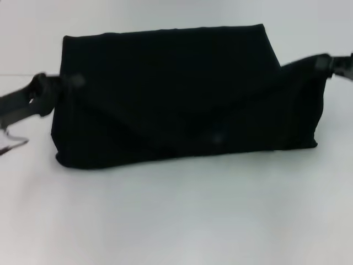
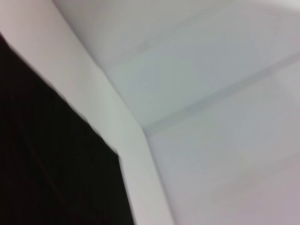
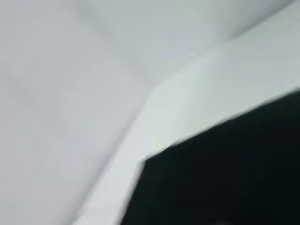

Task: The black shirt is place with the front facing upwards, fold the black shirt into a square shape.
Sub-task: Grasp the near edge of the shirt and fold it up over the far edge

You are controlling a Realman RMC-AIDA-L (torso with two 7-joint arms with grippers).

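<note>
The black shirt (image 1: 176, 94) is folded into a wide band and hangs lifted between both grippers, its lower edge resting on the white table (image 1: 176, 221). Its print and neck label are hidden. My left gripper (image 1: 59, 84) grips the shirt's lifted near part at the left. My right gripper (image 1: 326, 63) grips its lifted near part at the right, slightly higher. The black cloth also shows in the left wrist view (image 2: 47, 164) and in the right wrist view (image 3: 225, 173), each time against the white table; no fingers show there.
White tabletop surrounds the shirt on all sides, with open room in front of it. A thin seam in the tabletop shows behind the left arm. A thin cable (image 1: 12, 144) hangs at the left edge.
</note>
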